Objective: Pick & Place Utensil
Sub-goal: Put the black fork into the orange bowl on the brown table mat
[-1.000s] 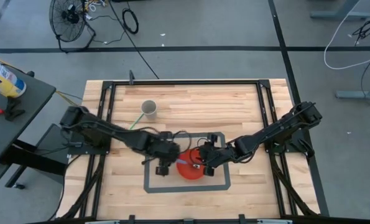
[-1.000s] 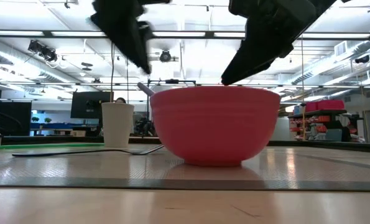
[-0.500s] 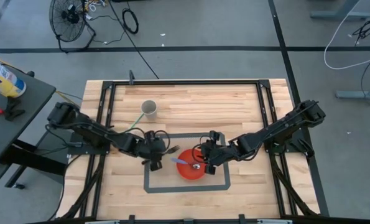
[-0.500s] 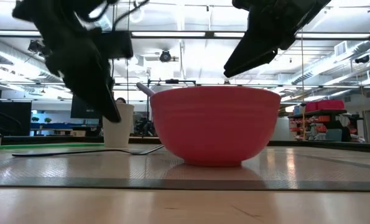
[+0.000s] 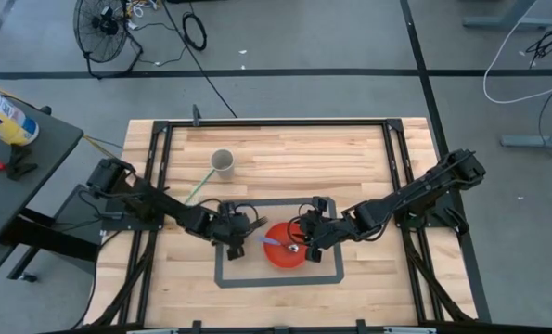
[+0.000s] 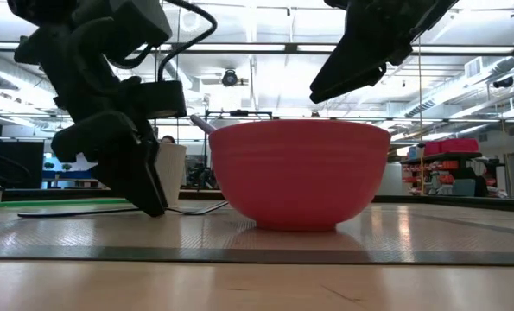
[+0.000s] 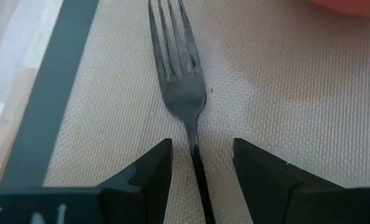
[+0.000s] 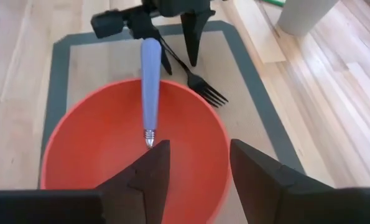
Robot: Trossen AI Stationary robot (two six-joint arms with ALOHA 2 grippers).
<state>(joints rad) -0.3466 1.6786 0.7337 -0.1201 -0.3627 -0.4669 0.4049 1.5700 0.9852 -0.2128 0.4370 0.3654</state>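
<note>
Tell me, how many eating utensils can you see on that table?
2. A dark metal fork lies on the beige mat beside the red bowl. A utensil with a pale blue handle rests in that bowl, its silver head visible.

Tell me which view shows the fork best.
The left wrist view: the fork lies on the mat, tines and neck sharp, between the left hand's open fingers. The right wrist view shows it smaller beside the bowl; the low view only a sliver; the high view only its tines.

We see two dark, jointed arms with thin black cables looped along them, each ending in a gripper of two black, wedge-shaped, pointed fingers.
</note>
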